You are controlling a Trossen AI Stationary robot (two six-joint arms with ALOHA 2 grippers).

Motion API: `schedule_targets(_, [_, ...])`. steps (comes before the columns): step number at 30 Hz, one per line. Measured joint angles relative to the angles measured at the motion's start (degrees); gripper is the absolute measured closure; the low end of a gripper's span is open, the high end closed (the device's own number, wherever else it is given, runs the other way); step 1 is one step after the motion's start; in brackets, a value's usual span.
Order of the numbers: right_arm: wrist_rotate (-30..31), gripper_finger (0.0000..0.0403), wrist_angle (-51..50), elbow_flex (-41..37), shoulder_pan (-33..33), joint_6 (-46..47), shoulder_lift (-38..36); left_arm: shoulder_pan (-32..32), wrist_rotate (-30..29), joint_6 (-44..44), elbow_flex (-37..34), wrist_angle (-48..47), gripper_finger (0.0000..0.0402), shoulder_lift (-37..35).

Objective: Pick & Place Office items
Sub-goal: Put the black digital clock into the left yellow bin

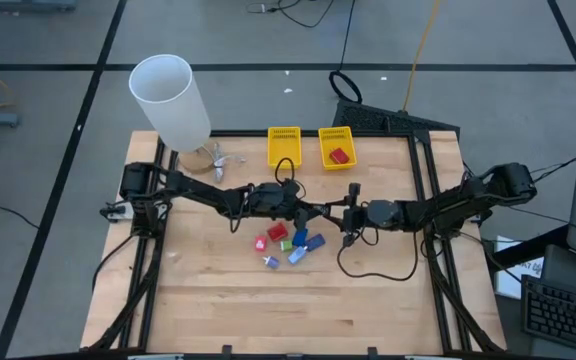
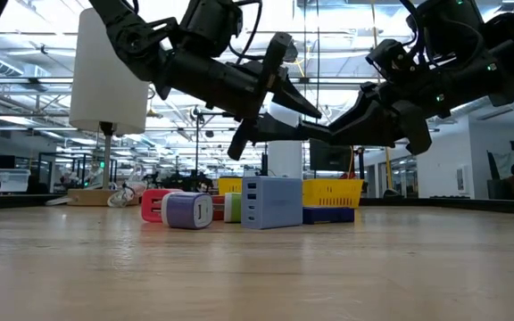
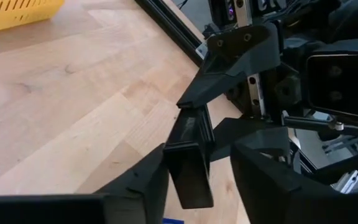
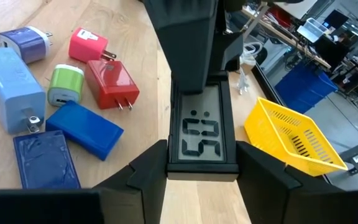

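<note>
A black rectangular clock with a grey display point(image 4: 201, 127) hangs in the air over the middle of the table, between my two grippers. My right gripper point(image 4: 202, 152) is shut on its near end and comes from the table's right point(image 1: 348, 213). My left gripper point(image 3: 199, 149) reaches in from the left point(image 1: 318, 211); its fingers stand around the clock's other end point(image 3: 188, 165). The other office items, red, pink, green and blue chargers point(image 4: 73, 93), lie in a cluster on the wood point(image 1: 288, 245) below the grippers. My right gripper pinches the clock's two long edges point(image 4: 174, 158) between its two fingers, at the end nearest its wrist. The fingers come almost level from the table's right and lie along the clock, which is lifted clear of the table. My left gripper has one finger point(image 4: 188, 43) lying over the display side of the clock's far end. The other finger point(image 3: 260, 174) stands a little off the opposite side point(image 3: 207, 155), a narrow gap showing. It comes nearly level from the table's left.
Two yellow mesh baskets point(image 1: 284, 146) point(image 1: 336, 140) stand at the far edge, the right one holding a red item point(image 1: 339, 155). A tall white cylinder point(image 1: 171, 100) stands at the far left corner. A black cable point(image 1: 378, 270) loops on the wood near the right arm.
</note>
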Motion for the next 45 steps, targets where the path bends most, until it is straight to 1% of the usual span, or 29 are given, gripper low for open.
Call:
schedule_targets(3, [0.03,0.024,0.04,0.0,0.0,0.0,-0.01,0.0,-0.36,0.2,0.0,-0.02,0.0255,0.0])
schedule_targets(7, [0.05,0.0237,-0.02,0.0,0.0,0.0,-0.01,-0.04,-0.36,1.56,0.0,-0.02,0.027,0.0])
schedule_targets(16, [0.02,0.0242,-0.04,0.0,0.0,0.0,0.01,-0.04,-0.01,0.96,0.0,-0.14,0.028,0.0])
schedule_targets(23, [0.35,0.0241,-0.02,0.0,0.0,-0.53,0.01,0.04,0.34,0.31,-0.04,-0.43,0.033,0.0])
schedule_targets(26, [0.68,0.024,0.04,0.0,0.0,-0.63,0.01,0.31,-0.04,1.58,-0.04,-0.43,0.0338,0.0])
schedule_targets(28, [0.68,0.0233,0.18,0.0,0.0,0.81,-0.01,0.5,-0.29,3.51,-0.04,-0.43,0.0336,0.0])
schedule_targets(32, [-0.3,0.0213,-0.05,0.0,-0.03,7.05,-1.1,1.06,0.11,8.44,-0.04,-0.43,0.0325,-0.87])
schedule_targets(36, [-0.54,0.0198,-2.32,0.0,-0.04,10.23,-3.86,1.58,0.17,13.73,0.0,-0.39,0.0342,-3.61])
schedule_targets(39, [-0.96,0.0194,-4.77,0.0,-0.04,12.28,-7.04,1.82,-0.07,18.8,0.0,-2.18,0.0343,-6.24])
schedule_targets(45, [-6.19,0.0197,-9.42,0.0,-0.46,16.2,-13.71,1.84,-0.27,31.54,-0.46,-6.05,0.0331,-11.74])
